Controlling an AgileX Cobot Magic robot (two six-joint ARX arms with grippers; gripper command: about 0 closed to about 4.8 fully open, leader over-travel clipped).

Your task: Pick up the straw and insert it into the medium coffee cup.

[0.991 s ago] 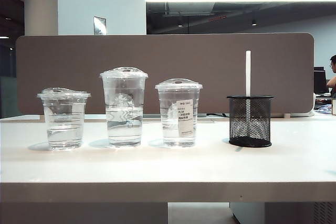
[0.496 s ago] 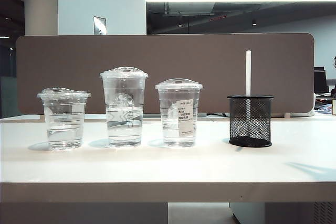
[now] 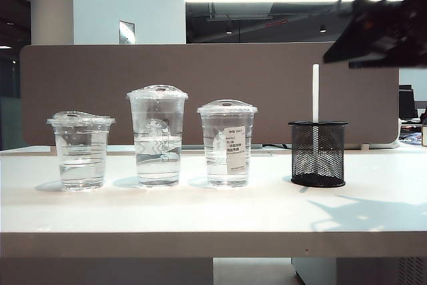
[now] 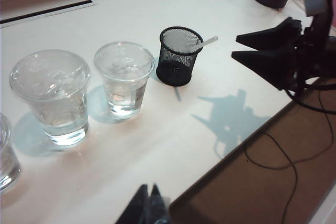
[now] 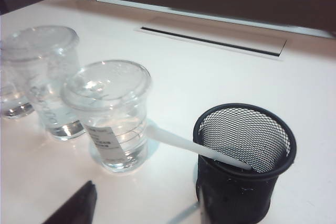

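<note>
The white straw (image 3: 315,91) stands upright in a black mesh holder (image 3: 317,155) to the right of the cups, its top well above the rim. The medium coffee cup (image 3: 227,143), clear with a domed lid and a white label, is the cup nearest the holder. My right gripper (image 3: 363,38) hangs high at the upper right, above and to the right of the straw. The left wrist view shows this right gripper (image 4: 234,46) with its fingers spread, empty, apart from the holder (image 4: 176,59). My left gripper (image 4: 148,188) is shut, empty, over the table's front edge.
A taller clear cup (image 3: 157,135) and a shorter, wider one (image 3: 81,149) stand left of the medium cup, all holding water. A brown partition (image 3: 207,65) runs behind the table. The right arm's shadow (image 3: 360,215) falls on the table front right. Cables (image 4: 283,150) hang below the edge.
The right gripper has come into the exterior view at the upper right, and its shadow has grown on the table. Cups, holder and straw have not moved.
</note>
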